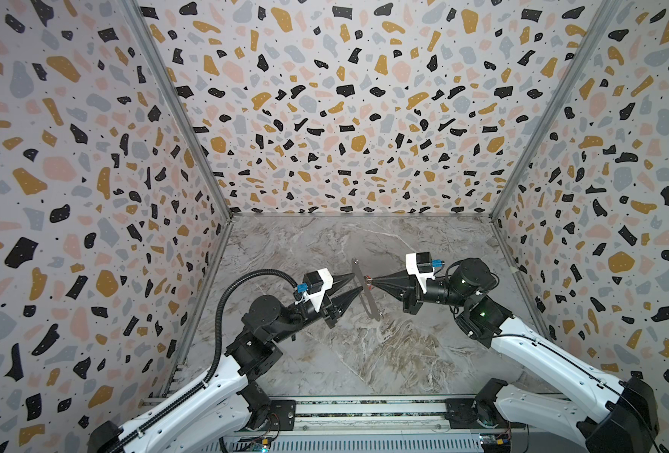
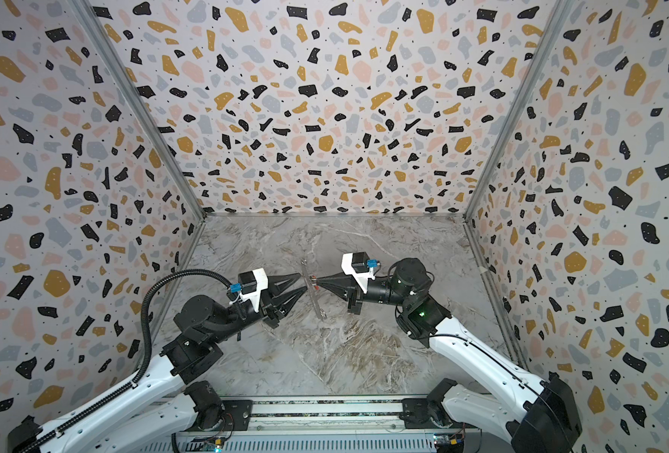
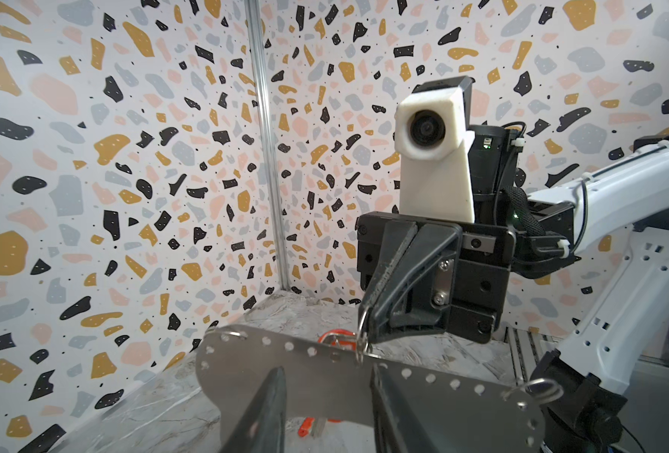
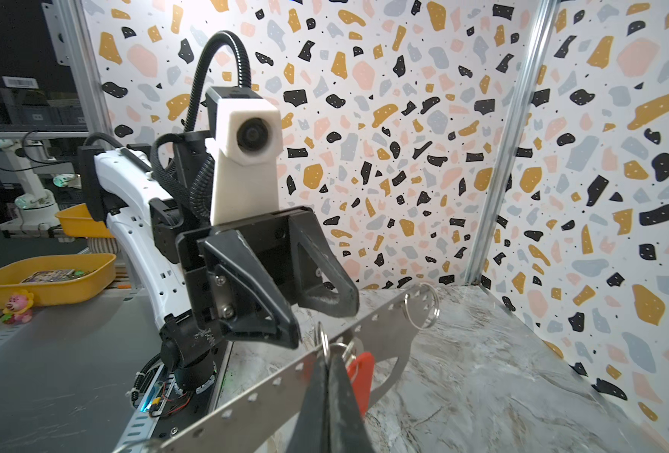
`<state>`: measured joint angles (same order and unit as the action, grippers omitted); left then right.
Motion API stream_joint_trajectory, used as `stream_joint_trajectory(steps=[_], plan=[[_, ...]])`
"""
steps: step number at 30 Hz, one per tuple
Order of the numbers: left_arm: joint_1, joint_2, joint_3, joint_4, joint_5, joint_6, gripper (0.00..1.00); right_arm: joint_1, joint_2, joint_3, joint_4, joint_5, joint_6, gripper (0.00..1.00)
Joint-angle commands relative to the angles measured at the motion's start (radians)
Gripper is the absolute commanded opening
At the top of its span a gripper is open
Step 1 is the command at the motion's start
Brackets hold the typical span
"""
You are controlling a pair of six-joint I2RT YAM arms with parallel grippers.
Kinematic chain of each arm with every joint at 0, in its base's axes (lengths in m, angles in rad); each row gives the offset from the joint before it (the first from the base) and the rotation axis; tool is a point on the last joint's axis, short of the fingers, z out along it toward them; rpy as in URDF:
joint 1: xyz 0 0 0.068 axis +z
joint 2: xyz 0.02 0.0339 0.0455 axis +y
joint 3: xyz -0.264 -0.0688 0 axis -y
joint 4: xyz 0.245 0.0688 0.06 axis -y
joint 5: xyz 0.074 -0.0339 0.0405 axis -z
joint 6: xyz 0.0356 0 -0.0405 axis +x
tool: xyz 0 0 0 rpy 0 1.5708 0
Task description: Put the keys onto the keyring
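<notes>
I am holding the left gripper (image 1: 358,282) half open, tips facing the flat of the keyring (image 3: 325,382), gripping nothing. The keyring is standing on edge between the arms, its long axis running near to far, across those jaws. Beyond it, the right gripper (image 1: 373,281) is clamping a small ring (image 4: 360,368) at the upper rim. A key (image 3: 304,428) is hanging from the keyring.

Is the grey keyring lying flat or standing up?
Standing on edge. The left wrist view faces the keyring broadside; both top views show only a thin sliver.
</notes>
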<state>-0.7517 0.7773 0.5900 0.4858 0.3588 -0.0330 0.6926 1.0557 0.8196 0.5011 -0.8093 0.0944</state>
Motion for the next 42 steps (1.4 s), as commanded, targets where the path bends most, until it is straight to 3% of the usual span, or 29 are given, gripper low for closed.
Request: stream_joint_trajectory(steps=[1, 11, 31, 39, 42], plan=[[0.007, -0.002, 0.028, 0.035, 0.052, 0.022, 0.35, -0.005, -0.002, 0.004, 0.070, -0.063, 0.026, 0.00], [0.008, -0.012, 0.005, 0.082, 0.081, 0.029, 0.33, -0.005, 0.023, 0.013, 0.071, -0.101, 0.036, 0.00], [0.008, 0.032, 0.021, 0.057, 0.125, 0.036, 0.16, -0.005, 0.061, 0.047, 0.074, -0.163, 0.062, 0.00], [0.007, 0.055, 0.040, 0.023, 0.142, 0.044, 0.01, -0.005, 0.066, 0.059, 0.071, -0.173, 0.070, 0.00], [0.008, 0.062, 0.054, -0.004, 0.136, 0.048, 0.00, -0.005, 0.068, 0.067, 0.050, -0.159, 0.065, 0.00]])
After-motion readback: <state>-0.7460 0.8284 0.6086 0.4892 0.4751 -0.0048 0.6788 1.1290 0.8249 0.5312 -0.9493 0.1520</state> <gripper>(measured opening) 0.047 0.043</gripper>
